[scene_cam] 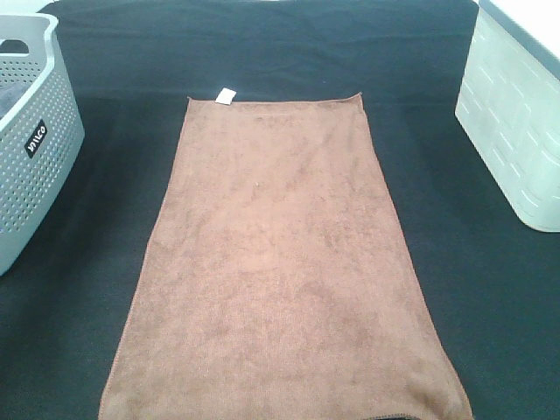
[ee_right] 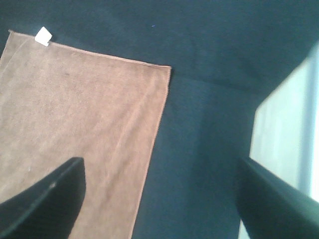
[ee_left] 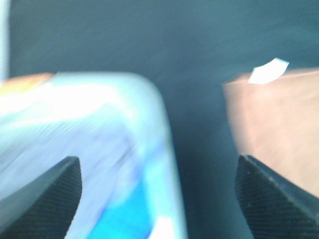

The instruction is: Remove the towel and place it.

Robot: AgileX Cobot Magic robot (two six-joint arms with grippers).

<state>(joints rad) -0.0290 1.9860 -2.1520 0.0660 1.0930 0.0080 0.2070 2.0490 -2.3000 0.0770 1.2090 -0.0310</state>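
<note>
The brown towel lies spread flat and lengthwise on the black table cover, its small white tag at the far left corner. Neither arm shows in the exterior high view. In the left wrist view my left gripper is open with nothing between its fingertips, hovering over the grey basket, the towel's tagged corner off to one side; this view is blurred. My right gripper is open and empty above the towel's far right corner and the black cover.
A grey perforated laundry basket stands at the left edge of the table. A white plastic bin stands at the right edge and also appears as the white bin beside my right gripper.
</note>
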